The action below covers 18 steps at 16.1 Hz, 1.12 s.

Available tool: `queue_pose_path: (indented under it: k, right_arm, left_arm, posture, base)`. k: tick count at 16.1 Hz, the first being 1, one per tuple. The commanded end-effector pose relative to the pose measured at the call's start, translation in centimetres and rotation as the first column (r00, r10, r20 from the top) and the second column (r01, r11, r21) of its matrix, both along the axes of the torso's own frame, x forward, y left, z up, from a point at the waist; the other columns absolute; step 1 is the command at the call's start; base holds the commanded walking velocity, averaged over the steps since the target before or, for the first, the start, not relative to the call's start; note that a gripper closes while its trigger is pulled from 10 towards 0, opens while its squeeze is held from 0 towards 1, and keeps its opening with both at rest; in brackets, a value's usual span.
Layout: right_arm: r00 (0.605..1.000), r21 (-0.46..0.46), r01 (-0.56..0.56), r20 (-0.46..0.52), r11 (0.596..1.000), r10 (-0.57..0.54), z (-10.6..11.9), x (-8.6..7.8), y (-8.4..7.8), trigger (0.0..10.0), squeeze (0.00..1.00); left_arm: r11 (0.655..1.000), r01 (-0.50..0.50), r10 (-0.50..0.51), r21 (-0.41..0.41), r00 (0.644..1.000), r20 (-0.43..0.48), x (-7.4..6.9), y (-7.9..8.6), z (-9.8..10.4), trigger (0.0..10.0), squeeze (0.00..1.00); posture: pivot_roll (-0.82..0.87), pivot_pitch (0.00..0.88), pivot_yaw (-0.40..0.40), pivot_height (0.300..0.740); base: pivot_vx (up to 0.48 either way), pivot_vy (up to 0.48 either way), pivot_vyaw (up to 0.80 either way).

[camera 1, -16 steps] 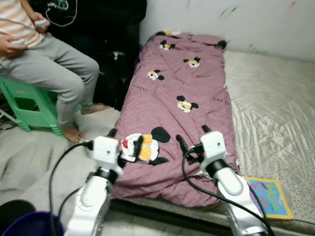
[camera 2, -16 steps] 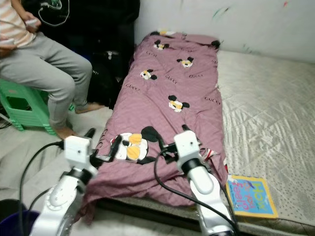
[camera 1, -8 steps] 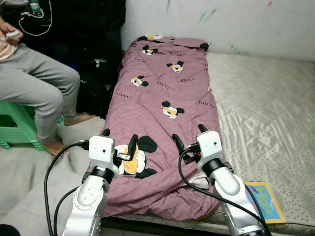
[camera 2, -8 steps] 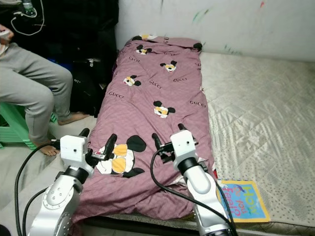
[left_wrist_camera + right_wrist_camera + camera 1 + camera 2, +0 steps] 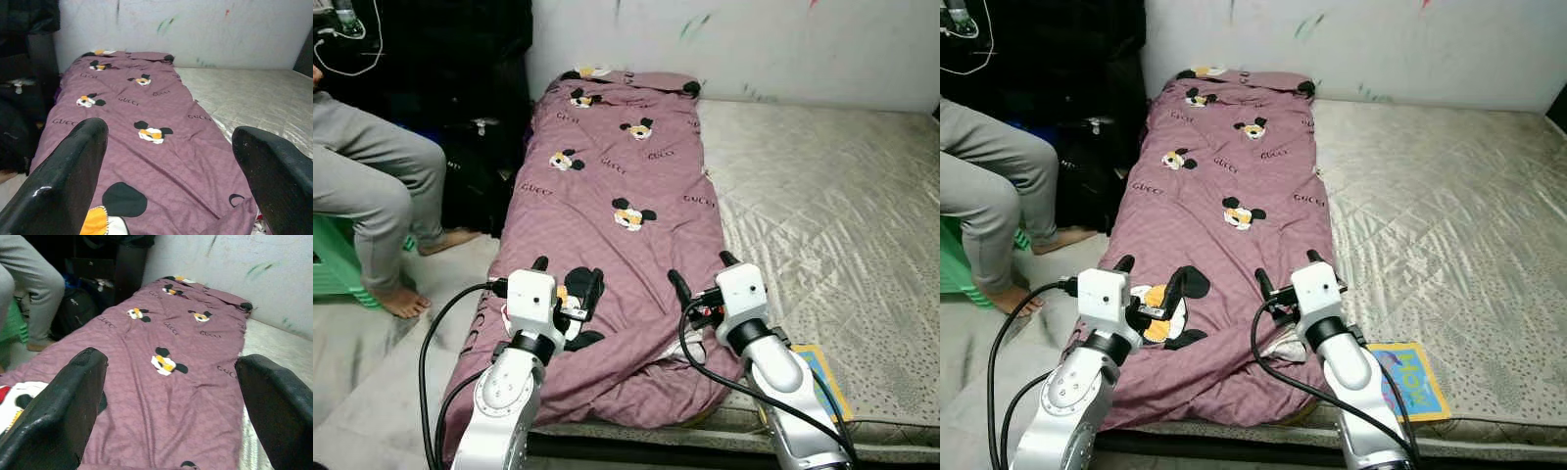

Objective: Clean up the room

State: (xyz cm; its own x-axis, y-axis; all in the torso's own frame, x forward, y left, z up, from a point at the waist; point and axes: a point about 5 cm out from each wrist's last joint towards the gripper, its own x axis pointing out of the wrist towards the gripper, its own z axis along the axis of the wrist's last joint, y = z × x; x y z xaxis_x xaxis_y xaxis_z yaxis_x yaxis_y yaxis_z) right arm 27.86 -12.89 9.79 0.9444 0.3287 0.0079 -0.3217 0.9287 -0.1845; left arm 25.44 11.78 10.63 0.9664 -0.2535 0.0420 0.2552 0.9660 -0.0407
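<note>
While the robot is standing at the foot of the bed, the pale quilted mattress [image 5: 822, 186] is taking up most of the scene, running back to the marked white wall [image 5: 754, 44]. A mauve cartoon-print blanket [image 5: 617, 186] is lying lengthwise along the mattress's left side, fairly flat toward the wall but bunching and drooping over the near edge. A person [image 5: 367, 196] in grey trousers is sitting on a green stool [image 5: 333, 264] well to the left of the bed. A colourful book [image 5: 1405, 377] is resting on the near right part of the mattress, just beside the blanket's crumpled end. The left gripper [image 5: 566, 284] is hovering over the blanket's near left part with its fingers spread wide, holding nothing; the right gripper [image 5: 700, 279] is hovering over the near right part, likewise spread and empty. The step in hand is probably straightening the blanket, so both grippers should be coming down onto the rumpled near hem well apart, pinching only the top layer, then drawing evenly so the fabric is flattening rather than twisting
</note>
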Motion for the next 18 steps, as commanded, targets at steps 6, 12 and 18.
queue_pose_path:
  k: [6, 12, 18]
  right_arm:
    - [1.000, -0.003, -0.006, 0.011, 1.000, 0.006, 0.39, 0.18, 0.08, 10.0, 0.00]
    - [1.000, -0.004, -0.005, 0.014, 1.000, 0.005, 0.39, 0.28, 0.10, 10.0, 0.00]
    - [1.000, -0.007, -0.007, 0.018, 1.000, 0.007, 0.41, 0.32, 0.10, 10.0, 0.00]
  left_arm:
    - [1.000, 0.012, -0.012, -0.001, 1.000, -0.008, 0.00, 0.03, -0.01, 10.0, 0.00]
    - [1.000, 0.017, -0.017, 0.000, 1.000, -0.005, 0.12, -0.10, 0.07, 10.0, 0.00]
    - [1.000, 0.016, -0.016, 0.002, 1.000, -0.004, 0.18, -0.13, 0.06, 10.0, 0.00]
  posture:
    - [-0.02, 0.061, -0.015, 0.740]
    - [-0.02, 0.058, -0.014, 0.740]
    - [-0.02, 0.057, -0.015, 0.740]
  base:
    - [0.000, -0.305, 0.00]
    - [0.000, -0.317, -0.27]
    - [0.000, -0.317, 0.00]
